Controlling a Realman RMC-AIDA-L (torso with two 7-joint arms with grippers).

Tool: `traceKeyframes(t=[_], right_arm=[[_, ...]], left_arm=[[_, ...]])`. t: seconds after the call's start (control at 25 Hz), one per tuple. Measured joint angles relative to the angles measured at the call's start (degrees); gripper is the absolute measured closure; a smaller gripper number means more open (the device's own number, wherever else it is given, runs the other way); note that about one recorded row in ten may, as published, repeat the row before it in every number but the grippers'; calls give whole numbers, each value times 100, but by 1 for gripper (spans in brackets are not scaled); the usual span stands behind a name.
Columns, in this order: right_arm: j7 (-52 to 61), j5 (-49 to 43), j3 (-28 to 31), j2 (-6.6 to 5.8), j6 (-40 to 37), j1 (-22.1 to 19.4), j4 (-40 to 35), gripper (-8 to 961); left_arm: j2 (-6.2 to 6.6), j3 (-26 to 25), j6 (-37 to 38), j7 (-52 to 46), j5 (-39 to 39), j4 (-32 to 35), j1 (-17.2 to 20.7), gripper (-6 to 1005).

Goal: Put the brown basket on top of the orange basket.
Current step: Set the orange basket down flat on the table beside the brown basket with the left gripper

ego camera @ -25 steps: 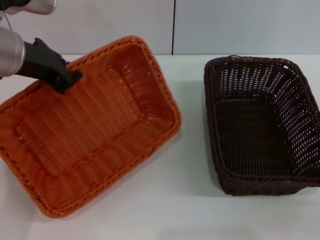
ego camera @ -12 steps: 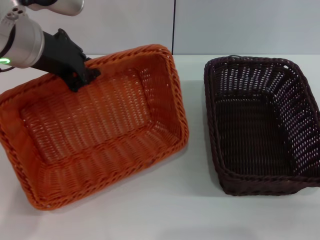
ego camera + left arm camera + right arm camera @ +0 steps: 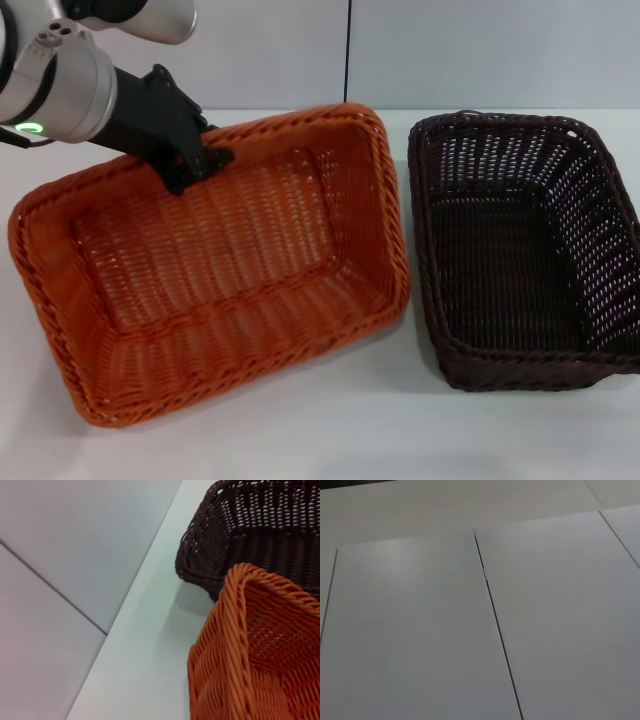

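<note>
While seemingly tool-gripped (image 3: 200,165), orange basket (image 3: 230,290) tilted.

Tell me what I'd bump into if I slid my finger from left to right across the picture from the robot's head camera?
The left gripper clamped on the orange basket's far rim → the orange basket, tilted → the brown basket, sitting flat on the white table.
</note>
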Motion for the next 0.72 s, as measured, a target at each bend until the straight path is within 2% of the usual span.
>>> traceKeyframes(t=[0.36,0.72], right_arm=[[0,3,-30,-7,0,-6,2,140],[0,3,-41,-9,50,-39,-2,140]], left_arm=[[0,4,77,106,-393,235,-56,829],[4,153,779,238,-286,1420,-336,829]])
